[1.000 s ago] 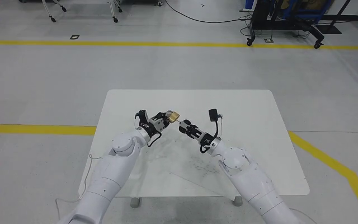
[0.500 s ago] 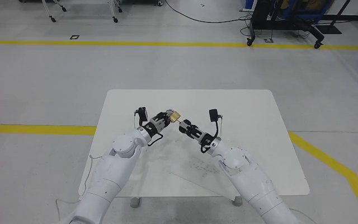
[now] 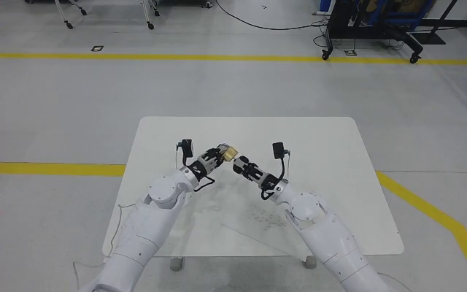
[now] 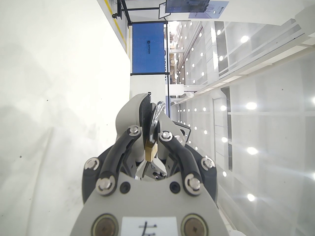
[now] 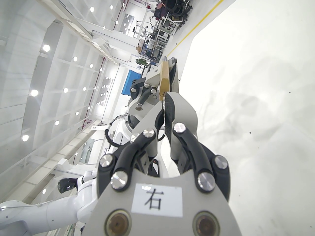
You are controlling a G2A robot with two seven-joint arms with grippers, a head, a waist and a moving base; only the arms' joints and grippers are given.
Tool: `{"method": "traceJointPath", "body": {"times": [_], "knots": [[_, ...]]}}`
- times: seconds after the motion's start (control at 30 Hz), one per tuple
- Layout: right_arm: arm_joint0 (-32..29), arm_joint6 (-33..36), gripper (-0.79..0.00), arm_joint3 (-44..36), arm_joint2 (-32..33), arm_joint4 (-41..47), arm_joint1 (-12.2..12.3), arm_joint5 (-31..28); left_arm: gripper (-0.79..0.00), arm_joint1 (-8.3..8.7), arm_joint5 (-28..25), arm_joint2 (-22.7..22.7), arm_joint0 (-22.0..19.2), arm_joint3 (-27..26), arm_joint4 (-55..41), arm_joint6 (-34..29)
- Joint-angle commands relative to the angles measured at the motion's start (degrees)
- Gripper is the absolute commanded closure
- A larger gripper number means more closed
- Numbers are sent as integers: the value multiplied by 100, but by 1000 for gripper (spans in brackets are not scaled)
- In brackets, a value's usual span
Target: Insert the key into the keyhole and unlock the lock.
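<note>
My left tool [image 4: 152, 114] clamps the lock [image 4: 150, 152] steady, facing my right tool [image 3: 238, 163]; that one pinches the key [image 5: 162, 100] tight for insertion.

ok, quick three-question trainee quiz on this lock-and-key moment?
1. True or false: the lock is held clear of the table.
2. Fill in: the right gripper has its tip at the end of the lock opposite its ___.
3. Which gripper clamps the lock? A) left gripper B) right gripper C) neither

Key: 1 true; 2 shackle; 3 A.
</note>
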Motion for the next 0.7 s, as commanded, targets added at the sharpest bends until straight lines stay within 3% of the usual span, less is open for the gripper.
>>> {"method": "traceJointPath", "body": {"times": [0.0, 0.1, 0.17, 0.2, 0.53, 0.67], "knots": [[0, -3, 0, -6, -3, -7, -2, 2, 0, 0, -25, 22, -8, 4, 57, -63], [-1, -11, 0, -7, -6, -4, -7, -21, 0, -2, -41, 60, -17, 18, 142, -144], [1, -19, -754, -2, -5, -4, -9, -46, 0, -7, -48, 70, -22, 32, 166, -134], [3, -28, -785, -6, -2, -6, -10, -60, 0, -9, -48, 73, -27, 42, 170, -136], [-122, -202, -785, -183, 228, -82, 32, -277, 0, -38, 113, -7, -94, 217, -74, -17], [-246, -369, -785, -367, 388, -164, 63, -607, 0, -62, 447, -17, -114, 306, -352, -102]]}}
